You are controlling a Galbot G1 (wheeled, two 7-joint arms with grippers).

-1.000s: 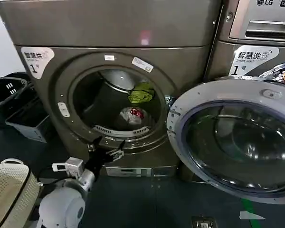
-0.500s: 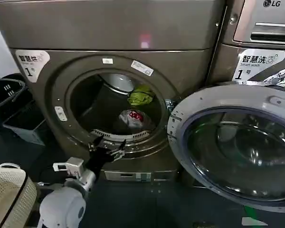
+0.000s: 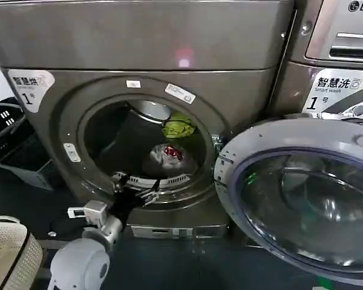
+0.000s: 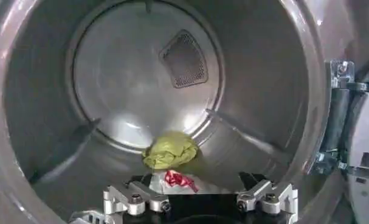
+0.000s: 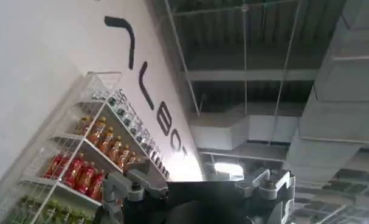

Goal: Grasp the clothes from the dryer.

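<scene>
A: The left gripper (image 3: 136,188) sits at the lip of the dryer (image 3: 139,42), fingers spread wide with nothing between them. Compared with a second ago it has stayed at about six o'clock on the opening, and the head camera has closed in on the machine.

B: So it is on its way into the drum?

A: I judge so. The reach has started, but no cloth is touched yet. The white piece (image 3: 166,158) with the red patch lies on the drum floor, just past the gripper. The green piece (image 3: 178,127) sits behind it, toward one o'clock in the opening.

B: Does the wrist camera agree?

A: Yes. It looks straight into the drum, with the green piece (image 4: 169,150) bunched ahead and the white piece (image 4: 175,181) nearer, between the spread fingers (image 4: 126,198) but well short of them.

B: What is hard to read?

A: Most of the white piece is cut off behind the gripper body in the wrist view, so its shape is unclear. Whether the two pieces touch, I cannot tell. The open door (image 3: 302,193) stands at three o'clock, clear of the reach.

B: And the right gripper (image 5: 199,189)?

A: Parked, aimed up at a ceiling and a drinks shelf (image 5: 87,164). Its fingers stand apart, empty.
</scene>
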